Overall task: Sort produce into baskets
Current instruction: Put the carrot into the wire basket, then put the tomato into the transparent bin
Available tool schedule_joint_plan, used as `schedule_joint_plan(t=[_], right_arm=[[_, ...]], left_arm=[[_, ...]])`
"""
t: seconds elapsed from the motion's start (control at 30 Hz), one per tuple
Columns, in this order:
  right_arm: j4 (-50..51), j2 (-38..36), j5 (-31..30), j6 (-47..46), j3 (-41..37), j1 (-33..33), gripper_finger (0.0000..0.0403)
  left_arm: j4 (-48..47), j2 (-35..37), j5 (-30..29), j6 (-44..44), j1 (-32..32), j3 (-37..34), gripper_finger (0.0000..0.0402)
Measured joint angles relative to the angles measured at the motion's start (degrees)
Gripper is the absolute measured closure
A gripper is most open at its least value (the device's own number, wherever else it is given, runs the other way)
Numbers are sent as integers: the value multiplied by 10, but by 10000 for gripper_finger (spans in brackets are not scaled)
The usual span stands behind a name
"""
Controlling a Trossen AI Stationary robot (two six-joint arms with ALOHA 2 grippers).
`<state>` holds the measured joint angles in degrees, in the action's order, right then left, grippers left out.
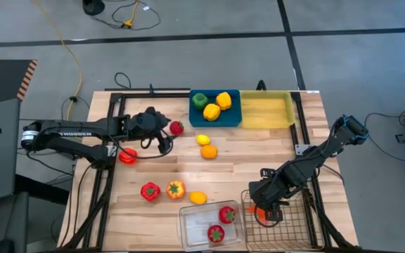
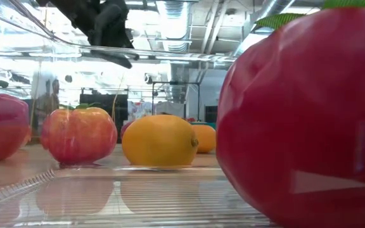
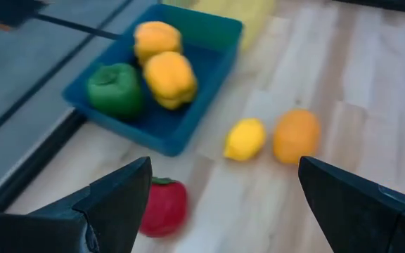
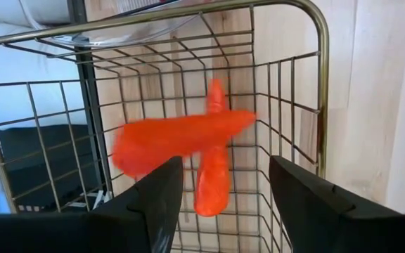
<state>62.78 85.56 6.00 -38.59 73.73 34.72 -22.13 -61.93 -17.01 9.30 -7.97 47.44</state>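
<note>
**Carrots in the wire basket, peppers in the blue tray**

Over the brown wire-mesh basket (image 1: 281, 218) at the table's near right corner, the right gripper (image 1: 264, 209) hangs with its two dark fingers (image 4: 153, 204) spread apart and nothing between them. Just beyond them, two orange toy carrots (image 4: 188, 144) sit crossed inside the mesh, one blurred; whether it rests on the other cannot be told.

Beside that basket stands a clear plastic bin (image 1: 188, 232) holding two red berry-like fruits (image 1: 226, 214). Beyond the bin, on the pale wooden plank tabletop (image 1: 245, 151), lie a red pepper (image 1: 150, 191), an orange-and-red pepper (image 1: 175, 188) and a small orange-yellow fruit (image 1: 197, 197).

The left gripper (image 1: 166, 135) reaches in from the left side, its fingers (image 3: 121, 200) wide open and empty, with a red toy (image 3: 162, 206) lying just ahead of it. Another red piece (image 1: 127, 156) lies close under the left arm. A yellow lemon (image 3: 245, 138) and an orange fruit (image 3: 296, 135) sit side by side mid-table.

At the far edge, a solid blue rectangular tray (image 1: 232, 116) holds one green pepper (image 3: 116, 89) and two yellow peppers (image 3: 167, 77); a translucent yellow tray (image 1: 266, 112) touches its right side.

Around the table, grey floor (image 1: 188, 63) carries a yellow cable (image 1: 69, 53) and dark tape lines. The low view shows ceiling ducts and a person (image 2: 48, 95) standing far back.
</note>
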Motion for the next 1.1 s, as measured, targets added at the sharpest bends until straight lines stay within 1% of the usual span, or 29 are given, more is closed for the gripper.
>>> schedule_joint_plan(t=[0.13,0.3,0.5,0.6,0.8,0.93,1.03,1.1], right_arm=[[0,0,0,0,0,0,163],[0,0,0,0,0,0,163],[0,0,0,0,0,0,163],[0,0,0,0,0,0,163],[0,0,1,1,0,-4,163],[0,0,2,1,0,-15,163],[0,0,2,5,0,-26,163],[0,0,2,28,0,-35,163]], left_arm=[[0,0,-28,11,0,0,55],[0,0,-15,3,0,0,55],[-7,0,-15,-8,0,0,54],[-13,0,-15,-15,0,0,44],[-16,0,-16,-41,0,0,6],[-16,0,-26,-59,0,0,5],[-16,0,-45,-75,-4,0,2],[-15,0,-53,-80,-15,0,2]])
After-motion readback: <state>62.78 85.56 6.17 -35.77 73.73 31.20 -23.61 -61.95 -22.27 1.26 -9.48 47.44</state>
